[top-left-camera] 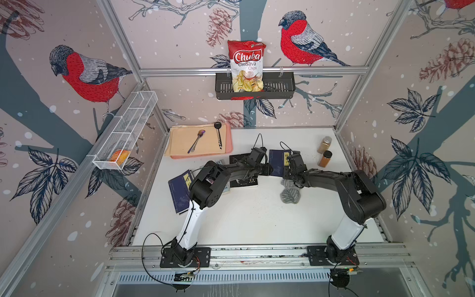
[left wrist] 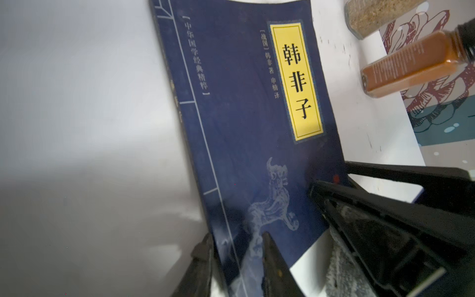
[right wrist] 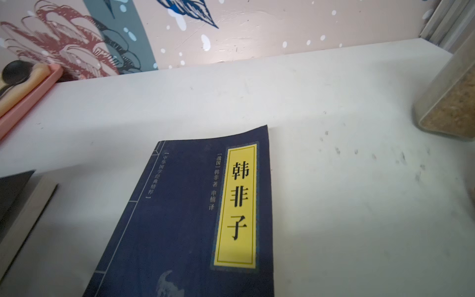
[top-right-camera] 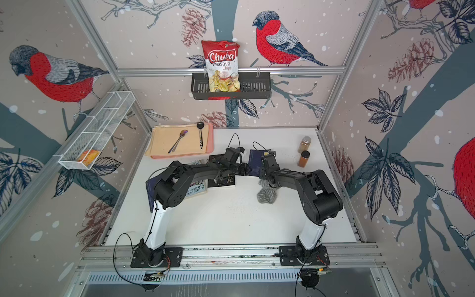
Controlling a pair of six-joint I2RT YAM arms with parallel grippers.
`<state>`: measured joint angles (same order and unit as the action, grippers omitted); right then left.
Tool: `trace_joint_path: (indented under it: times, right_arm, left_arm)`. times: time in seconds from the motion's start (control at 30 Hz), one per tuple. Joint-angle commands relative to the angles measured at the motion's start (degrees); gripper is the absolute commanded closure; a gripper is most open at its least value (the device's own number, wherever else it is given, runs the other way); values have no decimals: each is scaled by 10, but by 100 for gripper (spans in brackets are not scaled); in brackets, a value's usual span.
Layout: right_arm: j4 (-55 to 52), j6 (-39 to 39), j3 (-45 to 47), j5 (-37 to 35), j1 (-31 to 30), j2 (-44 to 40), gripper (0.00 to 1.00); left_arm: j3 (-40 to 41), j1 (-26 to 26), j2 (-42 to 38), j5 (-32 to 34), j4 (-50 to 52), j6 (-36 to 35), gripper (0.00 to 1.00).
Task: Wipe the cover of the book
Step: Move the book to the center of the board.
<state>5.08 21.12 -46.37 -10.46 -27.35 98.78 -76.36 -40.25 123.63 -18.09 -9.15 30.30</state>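
Note:
The book (top-left-camera: 277, 160) (right wrist: 185, 218) is dark blue with a yellow title label and lies mid-table in both top views. In the left wrist view my left gripper (left wrist: 236, 237) is closing at the spine corner of the book (left wrist: 244, 115), one finger against the spine and one on the cover. My right gripper (left wrist: 331, 176) is part open at the opposite near corner. Its fingers do not show in the right wrist view. A grey cloth (top-left-camera: 290, 194) (left wrist: 341, 270) lies loose on the table under the right arm. From above, the left gripper (top-left-camera: 268, 167) and right gripper (top-left-camera: 288, 172) nearly meet.
Two spice jars (top-left-camera: 324, 145) (top-left-camera: 325, 159) stand just right of the book. A black book (top-left-camera: 243, 182) and another blue book (top-left-camera: 180, 191) lie to its left under the left arm. A pink tray (top-left-camera: 227, 151) with spoons sits back left. A chips bag (top-left-camera: 246, 64) stands in the wall basket.

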Motion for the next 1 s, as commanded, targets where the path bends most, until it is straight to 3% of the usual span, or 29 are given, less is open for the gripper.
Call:
trace_joint_path:
  times: [0.0, 0.13, 0.3, 0.37, 0.4, 0.47, 0.7, 0.97]
  right_arm:
    - [-7, 23, 46, 36, -39, -44, 56]
    - [-7, 60, 123, 23, -91, -124, 56]
    - [-31, 103, 180, -2, -144, -230, 55]
    - [-51, 108, 185, -15, -148, -265, 47]
    - [-67, 109, 183, -28, -148, -283, 38]
    - [-110, 109, 169, -59, -148, -301, 29]
    - [-237, 142, 132, -147, -178, -340, 24]
    - [-222, 235, 200, -156, -238, -357, 24]
  left_arm:
    - [102, -23, -59, -44, -98, 42, 68]
    - [202, -59, -123, -27, -128, 54, 68]
    - [253, -130, -172, 17, -102, 54, 65]
    - [265, -148, -183, 30, -96, 61, 62]
    - [271, -153, -190, 40, -95, 65, 61]
    - [282, -155, -204, 56, -90, 64, 59]
    - [252, -152, -260, 156, 26, 18, 47]
    - [239, -108, -283, 152, 40, -18, 41]
